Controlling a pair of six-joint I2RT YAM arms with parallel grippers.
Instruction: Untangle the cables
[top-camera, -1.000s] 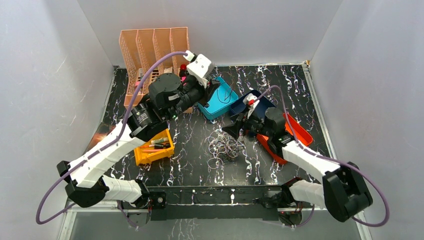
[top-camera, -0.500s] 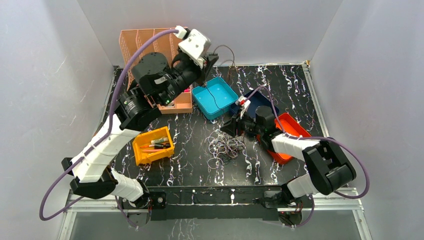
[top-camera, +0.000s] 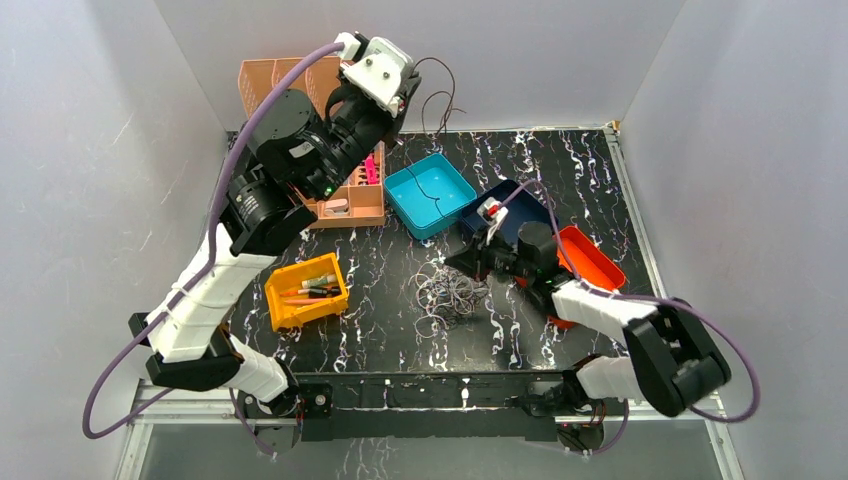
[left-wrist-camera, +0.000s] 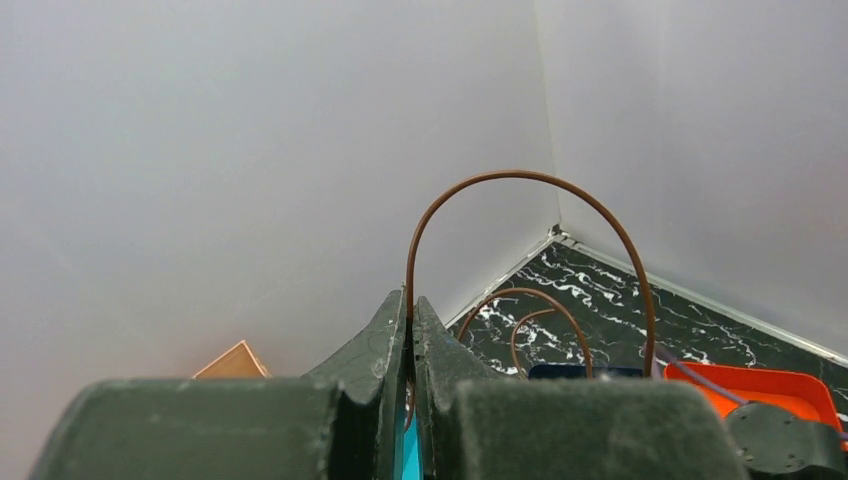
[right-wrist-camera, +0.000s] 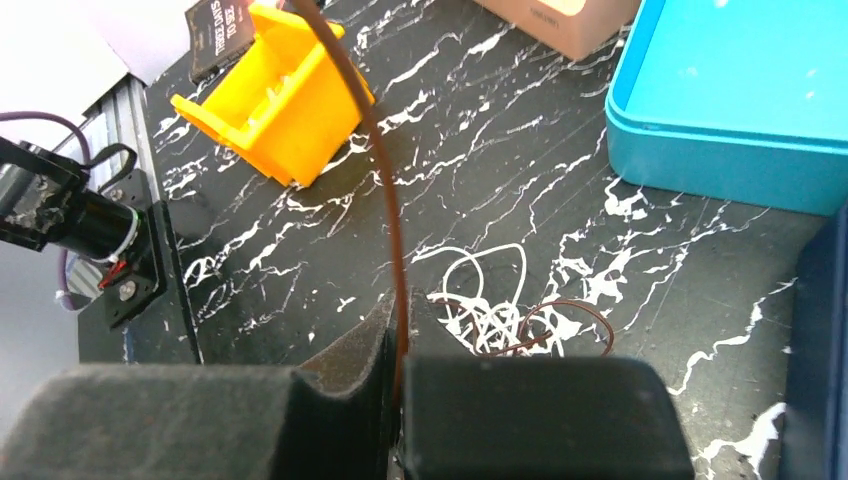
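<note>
Two arms: left gripper (left-wrist-camera: 411, 312), raised high, pinches one brown cable (left-wrist-camera: 530, 178); right gripper (right-wrist-camera: 396, 335) (low over the bench (right-wrist-camera: 300, 230)) also pinches brown cable, one tangle (right-wrist-camera: 500, 322) just ahead.

On the tabletop (top-camera: 380, 330), the slotted rack (top-camera: 262, 85) stands far left, the square tray (top-camera: 455, 185) just right of it. Near left sits the small bin (top-camera: 290, 315); at right, a rear bin (top-camera: 510, 192) lies just behind a front bin (top-camera: 595, 260). The tangle of cables (top-camera: 448, 295) lies in the middle — the right gripper (top-camera: 458, 262) just right of it, the left gripper (top-camera: 406, 100) high above the rack's right end, a cable strand (left-wrist-camera: 530, 180) between the fingers (left-wrist-camera: 385, 330) of each.
</note>
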